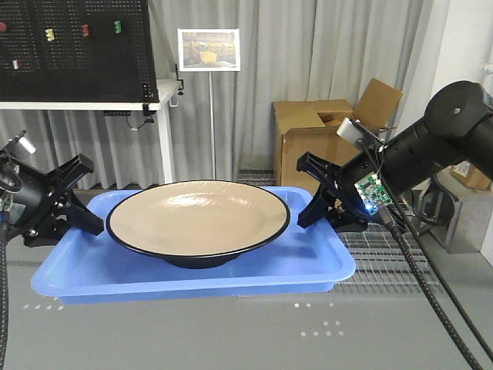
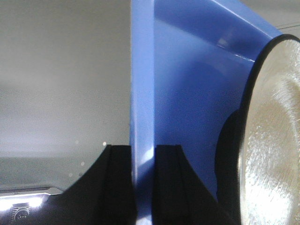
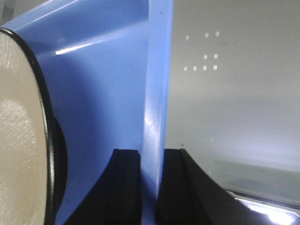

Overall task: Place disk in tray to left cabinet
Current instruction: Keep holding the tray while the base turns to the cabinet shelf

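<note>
On the blue tray (image 1: 308, 266), the disk (image 1: 198, 212); left gripper (image 2: 142, 187) and right gripper (image 3: 149, 187) tight on its ends.

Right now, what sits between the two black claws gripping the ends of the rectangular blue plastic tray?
A large round tan plate with a black rim, resting in the blue tray; the front-facing view shows it best.

The blue tray (image 1: 323, 266) carries the disk (image 1: 196, 216), over a grey floor (image 1: 231, 331).
</note>
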Robot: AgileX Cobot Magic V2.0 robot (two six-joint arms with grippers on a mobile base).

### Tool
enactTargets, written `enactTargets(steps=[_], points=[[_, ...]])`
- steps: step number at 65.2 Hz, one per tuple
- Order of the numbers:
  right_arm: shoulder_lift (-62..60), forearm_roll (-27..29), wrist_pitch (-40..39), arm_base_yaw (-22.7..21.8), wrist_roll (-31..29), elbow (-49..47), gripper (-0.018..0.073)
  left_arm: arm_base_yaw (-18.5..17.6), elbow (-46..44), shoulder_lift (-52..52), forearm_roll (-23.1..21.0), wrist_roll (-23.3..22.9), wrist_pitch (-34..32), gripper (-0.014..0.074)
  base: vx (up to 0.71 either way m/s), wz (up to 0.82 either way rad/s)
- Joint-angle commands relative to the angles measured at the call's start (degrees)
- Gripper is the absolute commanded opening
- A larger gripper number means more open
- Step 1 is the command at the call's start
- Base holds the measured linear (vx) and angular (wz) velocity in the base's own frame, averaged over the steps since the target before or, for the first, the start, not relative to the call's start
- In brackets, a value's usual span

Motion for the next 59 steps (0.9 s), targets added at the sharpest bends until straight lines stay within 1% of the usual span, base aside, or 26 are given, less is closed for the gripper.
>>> enactTargets(steps=[1,29,59], points=[[-3.7,8.8,0.6,1.2,-0.5,-2.2,-0.0004,-1.3,-2.2,-3.2,-9.7,-0.1,-1.1,0.0,0.63,-0.07],[-3.7,8.8,0.6,1.2,-0.5,-2.2,-0.0004,-1.3,-2.2,-3.2,-9.8,-0.1,-1.1,0.0,0.59,-0.06],[-3.7,8.8,0.5,1.2,-0.5,-2.2,-0.0004,-1.3,-2.2,-3.2,-9.8,-0.1,-1.1,0.0,0.51,-0.03]])
